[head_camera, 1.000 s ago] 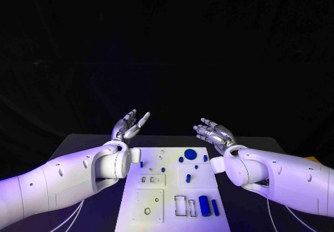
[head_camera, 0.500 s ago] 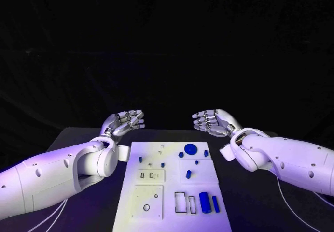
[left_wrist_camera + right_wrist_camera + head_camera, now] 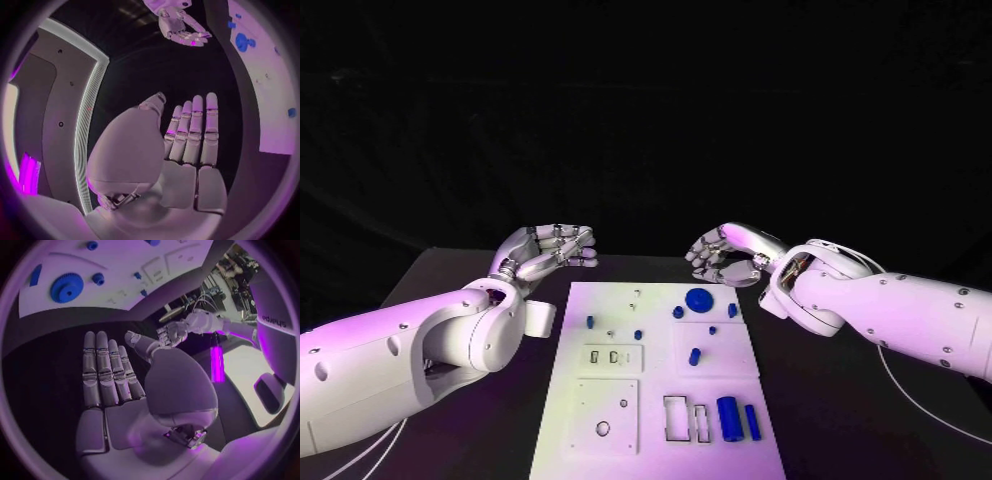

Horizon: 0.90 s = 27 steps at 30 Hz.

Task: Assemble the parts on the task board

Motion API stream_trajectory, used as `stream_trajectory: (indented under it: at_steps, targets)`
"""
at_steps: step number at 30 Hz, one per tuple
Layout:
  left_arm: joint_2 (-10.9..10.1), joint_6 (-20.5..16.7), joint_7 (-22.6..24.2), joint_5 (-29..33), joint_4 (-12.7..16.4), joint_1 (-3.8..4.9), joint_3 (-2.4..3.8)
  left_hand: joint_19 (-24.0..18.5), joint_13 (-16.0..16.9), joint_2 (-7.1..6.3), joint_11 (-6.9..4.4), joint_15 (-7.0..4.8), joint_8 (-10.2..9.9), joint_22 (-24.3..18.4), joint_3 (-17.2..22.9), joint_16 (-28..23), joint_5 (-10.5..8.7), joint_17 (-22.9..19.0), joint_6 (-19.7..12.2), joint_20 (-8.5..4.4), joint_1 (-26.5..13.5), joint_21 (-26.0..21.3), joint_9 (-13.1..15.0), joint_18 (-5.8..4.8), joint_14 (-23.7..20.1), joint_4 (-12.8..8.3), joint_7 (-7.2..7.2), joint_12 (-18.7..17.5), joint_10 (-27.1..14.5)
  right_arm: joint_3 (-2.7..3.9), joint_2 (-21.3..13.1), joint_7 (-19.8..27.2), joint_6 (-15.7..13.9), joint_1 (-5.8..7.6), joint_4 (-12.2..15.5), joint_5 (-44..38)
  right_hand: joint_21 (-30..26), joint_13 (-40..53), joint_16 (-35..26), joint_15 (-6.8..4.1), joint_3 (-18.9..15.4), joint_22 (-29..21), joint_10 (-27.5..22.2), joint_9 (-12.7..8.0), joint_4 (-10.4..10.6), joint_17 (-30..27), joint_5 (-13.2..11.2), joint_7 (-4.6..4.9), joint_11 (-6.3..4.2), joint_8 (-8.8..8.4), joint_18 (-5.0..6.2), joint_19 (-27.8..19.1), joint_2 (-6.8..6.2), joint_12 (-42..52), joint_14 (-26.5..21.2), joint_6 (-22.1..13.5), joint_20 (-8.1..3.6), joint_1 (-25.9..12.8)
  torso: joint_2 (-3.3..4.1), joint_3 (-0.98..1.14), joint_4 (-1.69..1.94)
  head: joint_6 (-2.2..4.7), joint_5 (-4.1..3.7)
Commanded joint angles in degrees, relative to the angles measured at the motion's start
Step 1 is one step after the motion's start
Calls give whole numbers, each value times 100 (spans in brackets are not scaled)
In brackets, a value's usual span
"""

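Note:
The white task board [image 3: 733, 372] lies in the middle of the table, also seen in the wrist views [image 3: 262, 100] [image 3: 125, 275]. On it lie a blue gear disc [image 3: 698, 297] [image 3: 240, 41] [image 3: 66, 287], a thick blue cylinder [image 3: 728, 416], a thin blue pin [image 3: 751, 422] and several small blue pegs, one near the middle [image 3: 695, 355]. My left hand [image 3: 548, 248] hovers above the board's far left corner. My right hand [image 3: 724, 254] hovers above its far right corner, just beyond the gear. Both have their fingers curled in and hold nothing.
The black table [image 3: 848, 410] extends on both sides of the board. The board's near half has rectangular recesses [image 3: 674, 420] and a square plate with a ring hole [image 3: 603, 429]. My forearms flank the board.
Both hands have gone from spread fingers to curled in. My right hand has also lowered toward the board's far right corner. The parts on the board have not moved.

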Motion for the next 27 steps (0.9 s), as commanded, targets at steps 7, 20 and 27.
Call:
stream_trajectory:
  at_steps: [7,20,27]
  targets:
    - [-253,309,-127,-113,508,35,43,51,1,-69,-3,2,-20,20,34,21,-40,41,14,1,-41,52,-8,114,27,-7,5,-54,24,-1,-1,-1172,937,58,304,-2552,1551,267,1468,-511,-196,956,362,164,215,1548,99,-314,-320,-20,62,1076,-346,-74,1654,342,-533,-103,317,-66,115,-53,-84]
    - [-459,368,-123,-61,833,104,72,85,-1,-83,3,5,-41,43,38,13,-43,73,-1,-8,-87,103,-14,111,9,-3,7,-93,14,-5,141,-1425,1062,30,294,-3038,3427,496,3250,-517,-54,3187,173,385,409,3303,112,-322,-322,-54,-181,1591,-437,-44,1836,324,-549,-69,486,-91,173,-57,-93]
    - [-488,395,-127,-49,876,131,74,89,-2,-83,5,8,-46,47,39,8,-43,80,-5,-9,-99,113,-15,110,0,-2,8,-105,7,-6,191,-1462,1039,26,264,-3110,4191,557,4170,-501,-7,4211,128,467,466,4186,116,-312,-310,-63,-317,1900,-451,-31,1972,311,-531,-51,525,-102,197,-65,-115]
